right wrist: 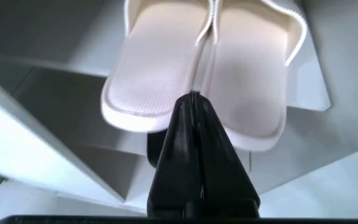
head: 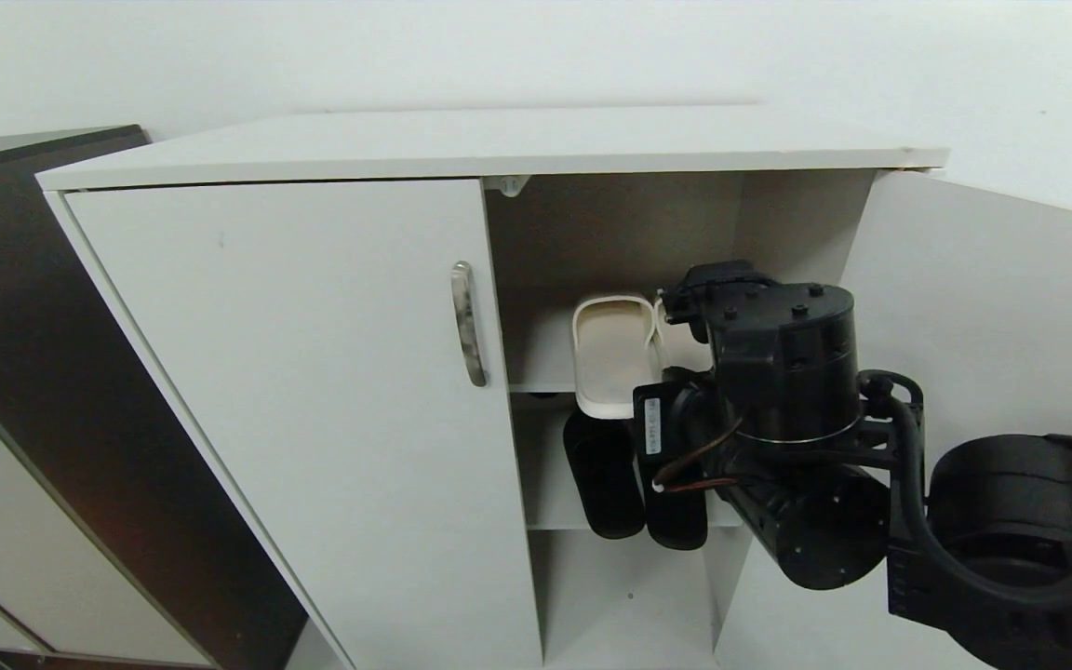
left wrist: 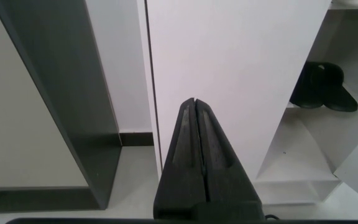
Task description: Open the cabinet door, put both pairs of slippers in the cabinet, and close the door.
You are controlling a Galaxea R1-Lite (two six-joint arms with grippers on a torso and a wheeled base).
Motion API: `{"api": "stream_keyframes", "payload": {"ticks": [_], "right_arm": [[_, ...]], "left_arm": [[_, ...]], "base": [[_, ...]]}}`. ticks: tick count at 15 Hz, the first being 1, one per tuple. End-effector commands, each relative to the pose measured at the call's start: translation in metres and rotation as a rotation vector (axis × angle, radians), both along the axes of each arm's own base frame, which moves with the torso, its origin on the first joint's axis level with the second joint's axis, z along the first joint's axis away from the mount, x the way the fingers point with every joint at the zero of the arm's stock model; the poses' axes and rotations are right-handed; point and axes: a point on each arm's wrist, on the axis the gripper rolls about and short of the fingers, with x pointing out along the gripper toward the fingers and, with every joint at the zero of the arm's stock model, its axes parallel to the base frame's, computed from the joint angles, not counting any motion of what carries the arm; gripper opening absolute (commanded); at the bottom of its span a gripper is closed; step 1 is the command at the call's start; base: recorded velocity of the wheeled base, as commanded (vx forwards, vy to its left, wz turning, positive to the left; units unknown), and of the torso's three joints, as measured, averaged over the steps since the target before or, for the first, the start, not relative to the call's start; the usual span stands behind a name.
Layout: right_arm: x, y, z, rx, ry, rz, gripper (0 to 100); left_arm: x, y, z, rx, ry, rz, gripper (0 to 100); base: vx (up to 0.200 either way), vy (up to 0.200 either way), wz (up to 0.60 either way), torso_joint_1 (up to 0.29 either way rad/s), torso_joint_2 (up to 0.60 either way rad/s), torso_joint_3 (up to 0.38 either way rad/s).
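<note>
A white cabinet (head: 499, 144) stands with its left door (head: 294, 391) closed and its right door (head: 992, 298) swung open. A pair of white slippers (head: 612, 358) lies on the upper shelf, heels overhanging the shelf edge. A black pair (head: 634, 479) lies on the shelf below. My right arm (head: 783, 372) hangs before the opening. In the right wrist view my right gripper (right wrist: 194, 98) is shut, its tip at the seam between the two white slippers (right wrist: 166, 56), with nothing seen between its fingers. My left gripper (left wrist: 194, 102) is shut, low before the closed door (left wrist: 229, 62).
A metal handle (head: 467, 323) runs down the closed door's inner edge. A dark panel (head: 33, 326) leans beside the cabinet's left side. The bottom compartment (head: 629, 596) is bare. The black slippers (left wrist: 322, 87) show in the left wrist view too.
</note>
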Motion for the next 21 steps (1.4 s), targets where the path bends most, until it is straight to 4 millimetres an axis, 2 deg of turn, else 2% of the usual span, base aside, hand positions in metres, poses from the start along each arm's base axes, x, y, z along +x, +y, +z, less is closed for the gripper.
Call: {"api": "stream_keyframes", "payload": {"ticks": [1, 14, 21], "right_arm": [[-0.004, 0.001, -0.001, -0.003, 0.002, 0.011, 0], [0.001, 0.007, -0.024, -0.032, 0.018, 0.019, 0], [0.002, 0.009, -0.028, -0.041, 0.024, 0.02, 0]], "left_arm": [[0.0, 0.0, 0.0, -0.001, 0.001, 0.001, 0], [0.0, 0.0, 0.0, -0.002, 0.001, 0.001, 0], [0.0, 0.0, 0.0, -0.002, 0.001, 0.001, 0]], "base": [[0.0, 0.0, 0.0, 0.0, 0.0, 0.0], [0.0, 0.0, 0.0, 0.0, 0.0, 0.0], [-0.2, 0.0, 0.0, 0.003, 0.0, 0.006]]}}
